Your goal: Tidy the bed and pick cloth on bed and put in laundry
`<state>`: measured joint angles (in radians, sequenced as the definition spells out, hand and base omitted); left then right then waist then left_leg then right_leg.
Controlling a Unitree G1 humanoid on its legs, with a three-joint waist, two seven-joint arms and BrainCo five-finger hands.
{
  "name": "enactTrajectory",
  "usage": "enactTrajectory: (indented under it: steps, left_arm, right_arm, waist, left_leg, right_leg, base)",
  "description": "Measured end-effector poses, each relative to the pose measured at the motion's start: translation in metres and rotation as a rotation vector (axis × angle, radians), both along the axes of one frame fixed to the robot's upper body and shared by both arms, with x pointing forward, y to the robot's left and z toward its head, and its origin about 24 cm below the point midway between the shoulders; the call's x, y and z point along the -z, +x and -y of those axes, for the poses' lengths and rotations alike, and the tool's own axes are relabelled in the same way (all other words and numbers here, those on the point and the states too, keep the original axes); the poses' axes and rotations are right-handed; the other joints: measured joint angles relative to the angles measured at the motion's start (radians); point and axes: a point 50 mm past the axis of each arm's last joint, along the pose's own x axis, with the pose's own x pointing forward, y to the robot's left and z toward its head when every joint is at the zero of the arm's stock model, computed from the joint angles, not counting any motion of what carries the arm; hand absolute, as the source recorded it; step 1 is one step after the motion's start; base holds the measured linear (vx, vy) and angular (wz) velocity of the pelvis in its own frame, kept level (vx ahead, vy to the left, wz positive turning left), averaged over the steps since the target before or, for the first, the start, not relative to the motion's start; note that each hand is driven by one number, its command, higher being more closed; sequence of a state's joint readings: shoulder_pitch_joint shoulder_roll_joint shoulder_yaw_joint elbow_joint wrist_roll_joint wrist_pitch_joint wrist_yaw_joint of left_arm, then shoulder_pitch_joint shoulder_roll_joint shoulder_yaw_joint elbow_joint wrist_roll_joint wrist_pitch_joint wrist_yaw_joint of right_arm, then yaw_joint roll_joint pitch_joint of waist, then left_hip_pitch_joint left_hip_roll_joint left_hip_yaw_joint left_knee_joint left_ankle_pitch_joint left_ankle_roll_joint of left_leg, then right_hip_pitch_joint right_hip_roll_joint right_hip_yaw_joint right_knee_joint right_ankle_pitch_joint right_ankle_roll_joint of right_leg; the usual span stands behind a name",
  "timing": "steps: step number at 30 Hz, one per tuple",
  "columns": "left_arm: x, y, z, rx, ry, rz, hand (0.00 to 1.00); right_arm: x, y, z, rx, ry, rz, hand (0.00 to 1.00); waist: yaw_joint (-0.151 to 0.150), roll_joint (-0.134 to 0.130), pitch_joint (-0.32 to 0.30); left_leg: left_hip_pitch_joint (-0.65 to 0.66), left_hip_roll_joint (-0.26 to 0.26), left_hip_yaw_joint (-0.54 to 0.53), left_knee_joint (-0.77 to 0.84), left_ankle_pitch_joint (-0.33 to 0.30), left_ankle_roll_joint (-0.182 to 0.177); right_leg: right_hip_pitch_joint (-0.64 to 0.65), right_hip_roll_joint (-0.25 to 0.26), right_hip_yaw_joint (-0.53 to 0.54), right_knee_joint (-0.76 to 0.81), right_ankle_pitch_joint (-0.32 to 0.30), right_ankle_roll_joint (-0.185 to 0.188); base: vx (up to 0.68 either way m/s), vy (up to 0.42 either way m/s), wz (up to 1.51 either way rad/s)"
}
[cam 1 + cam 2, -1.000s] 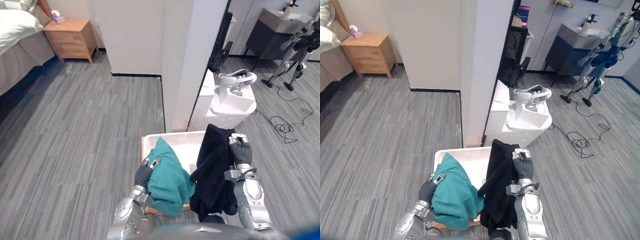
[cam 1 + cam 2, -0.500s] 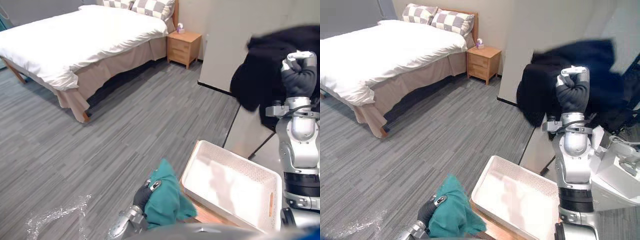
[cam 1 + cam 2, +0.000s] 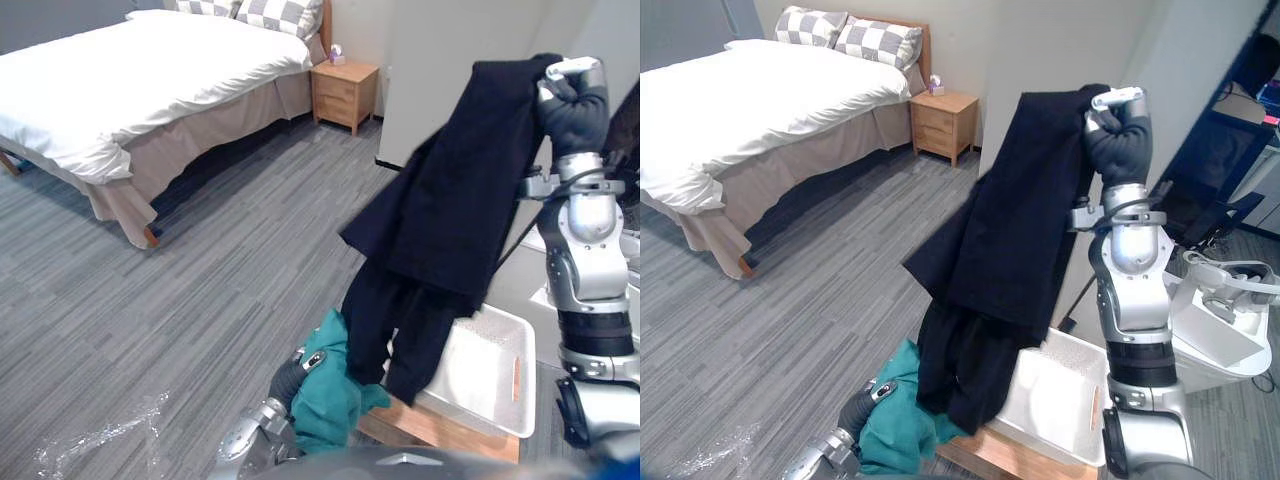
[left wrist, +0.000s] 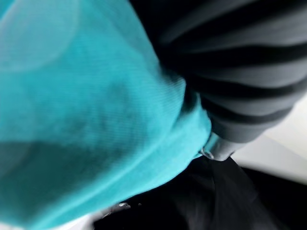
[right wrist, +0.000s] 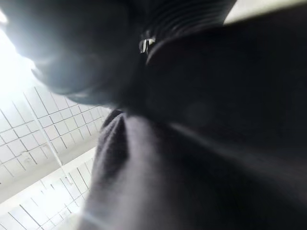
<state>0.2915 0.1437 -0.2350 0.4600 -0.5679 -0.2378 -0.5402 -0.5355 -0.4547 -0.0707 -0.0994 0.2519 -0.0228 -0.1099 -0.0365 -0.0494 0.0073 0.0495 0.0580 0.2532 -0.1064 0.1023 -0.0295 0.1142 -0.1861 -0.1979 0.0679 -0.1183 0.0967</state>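
**A:** Where is the clothing?

**B:** The black garment (image 3: 450, 200) hangs full length in the air, off the bed. Its top edge is bunched in the right robot hand (image 3: 572, 105), which is raised high and curled into a fist around the fabric. The lower end dangles in front of the near corner of the white laundry basket (image 3: 485, 362); I cannot tell whether it touches the rim.

**A:** And the other piece?

**B:** The teal cloth (image 3: 332, 398) is low down, just beside the basket and outside it, bunched against the left robot hand (image 3: 289, 378). That hand's dark cover shows to the left of the cloth. The left wrist view has teal fabric pressed right up to the cover, so I cannot tell how the hand grips it. The black garment's hem hangs just beside the teal bundle.

**A:** What carries the basket?

**B:** A low wooden table (image 3: 432, 428), with the basket lying tilted across it.

**A:** Around that?

**B:** Grey plank floor (image 3: 220, 250), with a crumpled sheet of clear plastic (image 3: 100, 435) on it. Well apart stands the bed (image 3: 130, 80) under a white duvet, checked pillows (image 3: 270, 12) at its head. A wooden nightstand (image 3: 343, 95) stands just beside it, with a small box (image 3: 337, 54) on top.
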Motion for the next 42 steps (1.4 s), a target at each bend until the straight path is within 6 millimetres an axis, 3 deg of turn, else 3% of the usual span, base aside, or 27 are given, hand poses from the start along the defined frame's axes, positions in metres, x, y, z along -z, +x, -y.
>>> enactTrajectory:
  steps: [5, 9, 15, 21, 29, 34, 42]
  left_arm:
    - [0.004, -0.004, 0.005, 0.037, 0.001, -0.035, 1.0]
    - [0.006, -0.007, 0.01, 0.077, 0.016, -0.05, 1.0]
    - [0.007, -0.005, 0.006, 0.092, 0.037, -0.057, 1.0]
    - [0.006, -0.003, 0.004, 0.106, 0.046, -0.065, 1.0]
    - [0.005, -0.006, 0.003, 0.131, 0.073, -0.058, 1.0]
    - [0.001, -0.004, 0.004, 0.147, 0.091, -0.037, 1.0]
    - [0.0, 0.001, 0.004, 0.166, 0.103, -0.031, 1.0]
  right_arm:
    - [0.018, 0.008, 0.004, 0.027, 0.008, -0.105, 1.0]
    - [0.056, 0.003, 0.007, 0.038, 0.012, -0.229, 1.0]
    - [0.115, 0.003, 0.006, 0.057, 0.09, -0.437, 1.0]
    - [0.146, 0.004, -0.014, 0.036, 0.119, -0.528, 1.0]
    - [0.189, -0.012, -0.026, 0.072, 0.176, -0.641, 1.0]
    - [0.241, -0.032, -0.028, 0.146, 0.213, -0.825, 1.0]
    - [0.264, -0.038, -0.032, 0.181, 0.214, -0.892, 1.0]
  waist:
    - [0.0, 0.019, -0.002]
    - [0.002, 0.014, -0.004]
    - [0.002, 0.011, -0.003]
    - [-0.002, 0.026, 0.009]
    - [-0.001, 0.03, 0.026]
    - [-0.001, 0.032, 0.038]
    - [-0.001, 0.064, 0.079]
  left_leg:
    - [-0.017, 0.051, -0.012, 0.0, 0.012, -0.021]
    - [-0.037, 0.066, -0.009, 0.0, 0.02, -0.021]
    - [-0.052, 0.055, 0.002, 0.001, 0.035, -0.017]
    - [-0.035, 0.044, -0.017, 0.0, 0.031, -0.022]
    - [-0.04, 0.032, -0.039, 0.0, 0.017, -0.025]
    - [-0.031, 0.018, -0.043, 0.001, 0.016, -0.021]
    - [-0.031, 0.026, -0.039, 0.0, 0.014, -0.024]
  right_leg:
    - [-0.007, 0.045, -0.006, -0.027, 0.005, -0.009]
    - [-0.018, 0.058, -0.007, -0.049, 0.025, -0.011]
    - [-0.017, 0.051, -0.005, -0.072, 0.065, -0.003]
    - [0.001, 0.047, -0.032, -0.067, 0.049, -0.001]
    - [0.004, 0.038, -0.047, -0.06, 0.02, 0.007]
    - [0.018, 0.025, -0.055, -0.053, 0.019, 0.011]
    - [0.015, 0.031, -0.057, -0.053, 0.018, 0.009]
  base:
    - [-0.13, -0.076, 0.03]
    - [-0.01, -0.022, -0.02]
    - [0.05, 0.007, -0.04]
    - [0.0, 0.003, 0.1]
    - [0.01, 0.005, 0.08]
    - [0.08, 0.006, 0.05]
    - [0.01, -0.006, -0.01]
